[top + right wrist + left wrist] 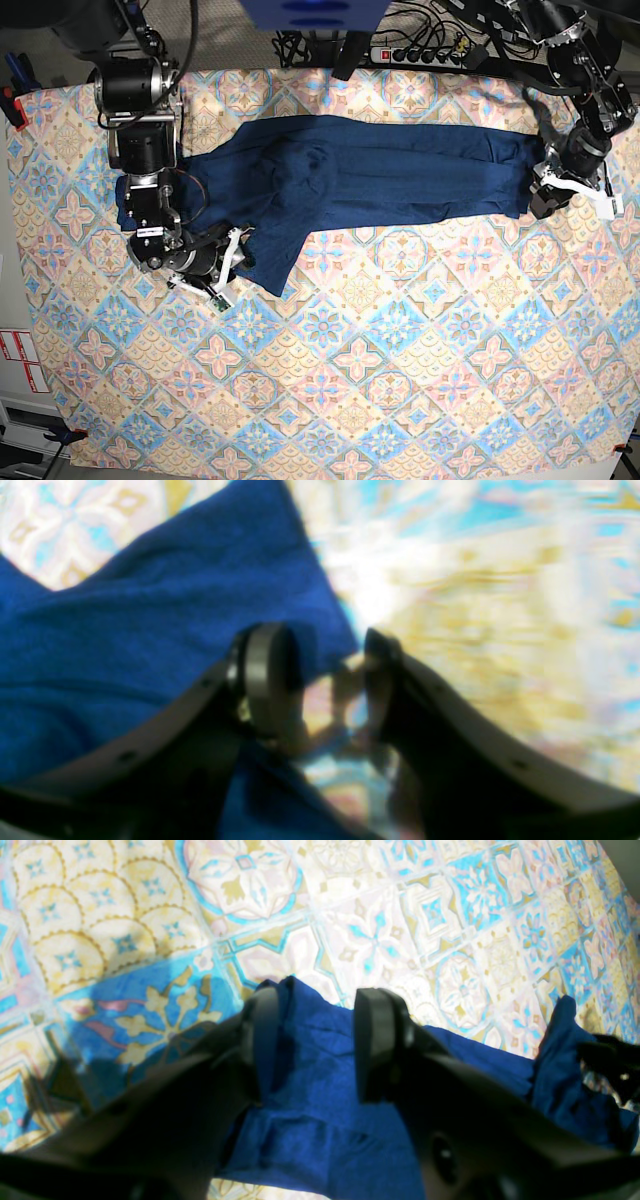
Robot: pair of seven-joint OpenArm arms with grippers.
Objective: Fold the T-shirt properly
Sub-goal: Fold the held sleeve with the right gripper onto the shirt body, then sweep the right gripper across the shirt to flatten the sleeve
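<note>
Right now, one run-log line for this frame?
shirt: spread in a long band across patterned cloth, unfolded | left gripper: jaws open astride shirt end | right gripper: jaws open at shirt edge, nothing held

The right wrist view is blurred, and the T-shirt [125, 630] runs off its left edge.

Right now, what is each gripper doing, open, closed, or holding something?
Left gripper: open, fingers straddling the T-shirt, not clamped.
Right gripper: open, empty, at the shirt's edge.
</note>
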